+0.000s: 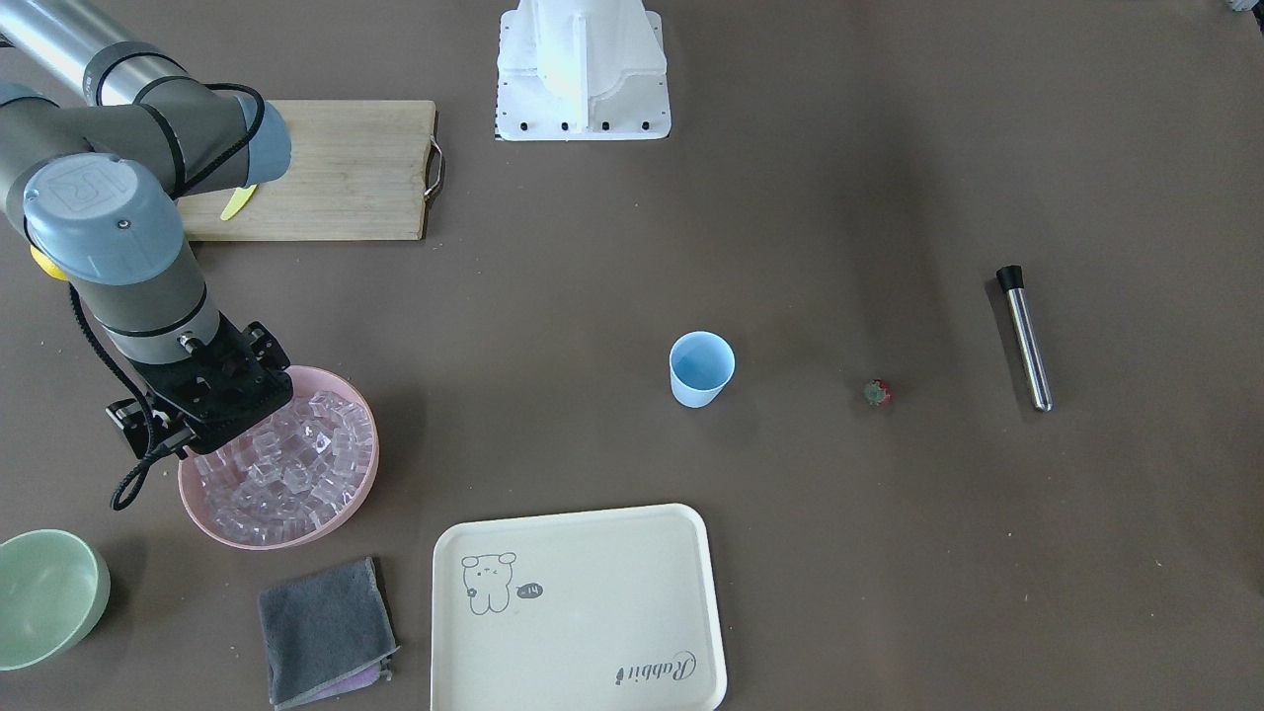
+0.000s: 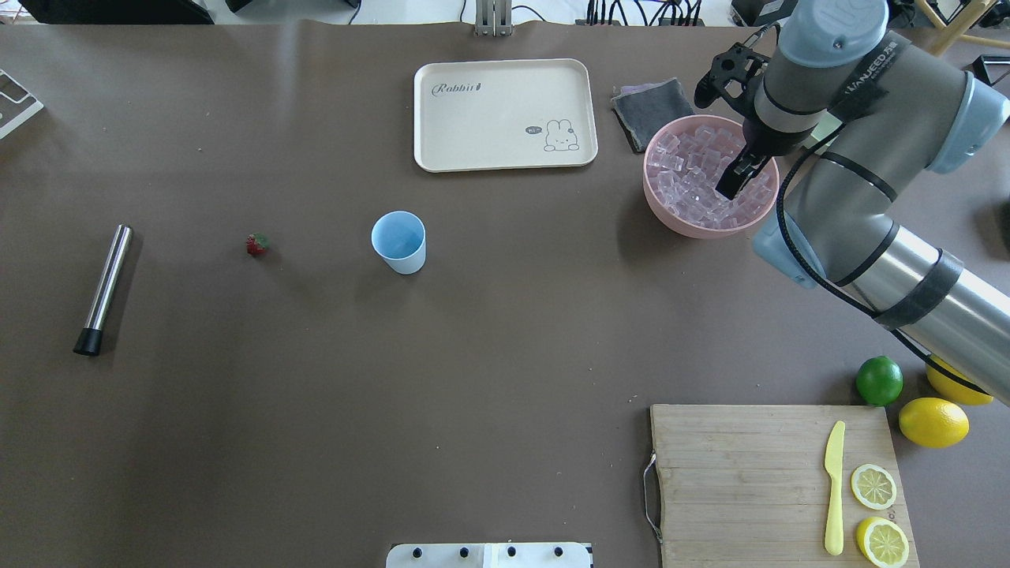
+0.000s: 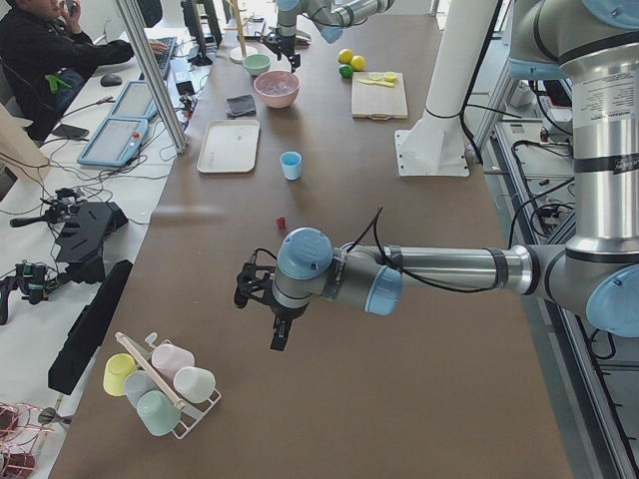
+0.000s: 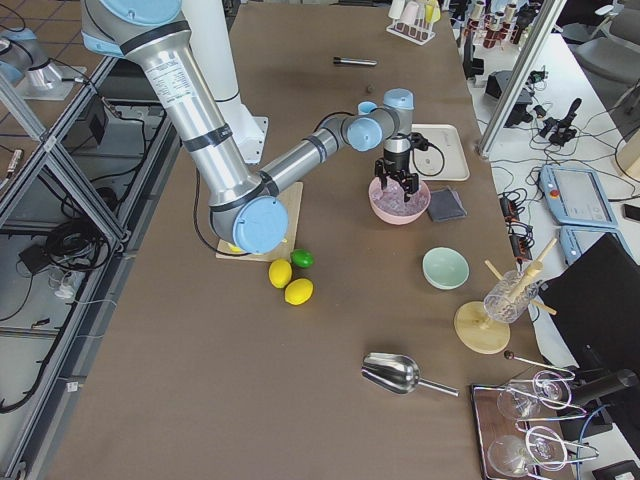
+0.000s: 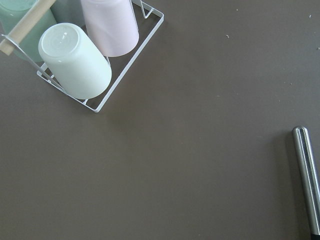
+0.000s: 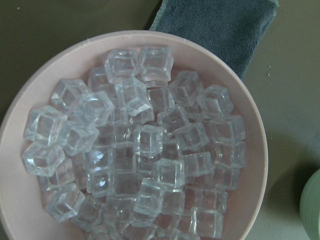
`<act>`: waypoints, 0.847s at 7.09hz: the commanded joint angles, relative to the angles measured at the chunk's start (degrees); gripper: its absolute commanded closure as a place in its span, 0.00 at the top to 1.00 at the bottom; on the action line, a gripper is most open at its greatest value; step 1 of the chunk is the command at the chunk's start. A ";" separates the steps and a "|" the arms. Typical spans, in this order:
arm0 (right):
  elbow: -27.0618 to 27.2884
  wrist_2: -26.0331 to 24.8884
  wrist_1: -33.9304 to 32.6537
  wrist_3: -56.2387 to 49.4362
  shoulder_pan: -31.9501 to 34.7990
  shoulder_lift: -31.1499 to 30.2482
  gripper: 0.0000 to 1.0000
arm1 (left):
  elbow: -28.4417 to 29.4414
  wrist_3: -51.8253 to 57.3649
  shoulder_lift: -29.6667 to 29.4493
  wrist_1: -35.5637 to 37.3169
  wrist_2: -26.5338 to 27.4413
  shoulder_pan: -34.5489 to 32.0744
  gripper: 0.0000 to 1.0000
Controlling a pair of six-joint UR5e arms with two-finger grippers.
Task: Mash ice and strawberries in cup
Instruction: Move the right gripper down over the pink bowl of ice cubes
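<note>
The ice (image 6: 145, 145) fills the pink bowl (image 2: 678, 225), several clear cubes piled up; it also shows in the front view (image 1: 296, 464). My right gripper (image 2: 730, 180) hangs just over the ice with its fingers apart and holds nothing. The light blue cup (image 2: 399, 243) stands upright and empty mid-table (image 1: 701, 370). The tiny red strawberry (image 2: 257, 244) lies on the table beside it (image 1: 877, 392). My left gripper (image 3: 278, 334) hovers far off near the table's end; I cannot tell if it is open.
A steel muddler (image 2: 106, 284) lies past the strawberry. A cream tray (image 2: 505, 114) and grey cloth (image 2: 651, 110) sit by the pink bowl, a pale green bowl (image 1: 44, 592) beyond. A cutting board (image 2: 773, 481) holds a knife and lemon slices; a lime (image 2: 879, 380) is near. A cup rack (image 5: 85, 60) is below my left wrist.
</note>
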 commanded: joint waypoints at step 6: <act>-7.10 -0.01 4.13 5.74 -0.89 2.48 0.88 | -1.02 0.00 0.51 -0.13 0.00 -0.06 0.98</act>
